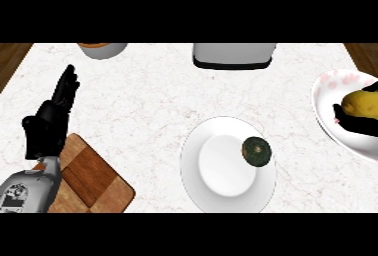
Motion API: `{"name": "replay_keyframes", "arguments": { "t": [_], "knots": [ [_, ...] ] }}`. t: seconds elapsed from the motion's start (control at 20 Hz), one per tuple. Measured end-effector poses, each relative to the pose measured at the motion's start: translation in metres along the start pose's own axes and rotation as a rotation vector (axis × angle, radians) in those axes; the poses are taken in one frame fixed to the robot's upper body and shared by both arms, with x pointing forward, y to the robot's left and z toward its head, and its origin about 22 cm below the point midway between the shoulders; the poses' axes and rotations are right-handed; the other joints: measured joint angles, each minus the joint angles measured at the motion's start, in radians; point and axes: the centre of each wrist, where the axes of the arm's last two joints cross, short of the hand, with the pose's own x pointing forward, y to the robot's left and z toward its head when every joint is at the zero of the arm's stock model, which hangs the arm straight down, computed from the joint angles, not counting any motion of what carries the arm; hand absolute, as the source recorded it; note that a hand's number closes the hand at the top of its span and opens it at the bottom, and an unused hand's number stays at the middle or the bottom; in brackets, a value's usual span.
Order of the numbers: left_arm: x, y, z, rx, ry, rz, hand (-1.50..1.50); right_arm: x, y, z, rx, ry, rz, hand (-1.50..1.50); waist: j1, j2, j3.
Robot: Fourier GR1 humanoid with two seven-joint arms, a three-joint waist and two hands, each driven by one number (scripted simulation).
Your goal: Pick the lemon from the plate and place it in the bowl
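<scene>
Counter [148, 100]: The big white speckled top under everything. I use the white plate as my landmark for places.
White plate [221, 170]: Round and plain, in the middle near my side. A small dark round thing [256, 151] sits on its right rim. It is not the lemon. I cannot tell what it is.
Bowl [328, 85]: White with pink spots, to the right of the plate, partly cut off by the edge.
Cutting board [92, 175]: Brown wooden squares, to the left of the plate, under my left arm.
Grey box [232, 54]: Behind the plate, at the far edge. Only its front shows.
Round pot [103, 49]: Far behind the plate and to the left, mostly cut off.
My left hand [48, 125]: Left of the plate, above the board. Fingers straight and up. It holds nothing. It is resting.
My right hand [362, 122]: Right of the plate, over the bowl. Only dark curled fingers show, wrapped under the lemon.
Lemon [362, 102]: Yellow, held in my right hand over the inside of the bowl. It is off the plate.
What could go wrong: I think the lemon could bounce or roll out if I let go too high or too near the rim. My fingers could also bump the bowl and push it along.
Writing: I can read no words or labels anywhere.
</scene>
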Motion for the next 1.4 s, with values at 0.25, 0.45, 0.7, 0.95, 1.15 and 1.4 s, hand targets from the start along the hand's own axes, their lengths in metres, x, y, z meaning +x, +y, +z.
{"name": "replay_keyframes", "arguments": {
  "t": [0.25, 0.45, 0.7, 0.95, 1.15, 1.4],
  "knots": [
    [0.003, -0.002, 0.0, -0.014, -0.005, 0.006, 0.0, -0.045, 0.006, -0.025, -0.05, 0.015, 0.129, 1.5, 0.008, 0.001, 0.0],
    [0.006, -0.004, -0.002, -0.015, -0.007, 0.009, 0.0, -0.07, 0.015, -0.046, -0.059, 0.055, 0.148, 1.5, 0.014, 0.003, 0.001],
    [0.006, -0.006, -0.002, -0.023, -0.009, 0.01, 0.0, -0.096, 0.02, -0.055, 0.024, 0.145, 0.062, -1.5, 0.025, 0.007, 0.002],
    [0.008, -0.005, -0.005, -0.023, -0.02, 0.012, 0.0, -0.108, 0.026, -0.059, 0.085, 0.13, -0.074, -1.5, 0.031, 0.011, 0.004],
    [0.01, -0.005, -0.003, -0.029, -0.018, 0.013, 0.0, -0.112, 0.027, -0.062, 0.062, 0.096, -0.182, -1.5, 0.03, 0.01, 0.004],
    [0.004, -0.003, -0.001, -0.017, -0.014, 0.01, 0.0, -0.124, 0.002, -0.068, 0.019, 0.094, -0.291, -1.5, 0.02, 0.007, 0.002]
  ]
}}
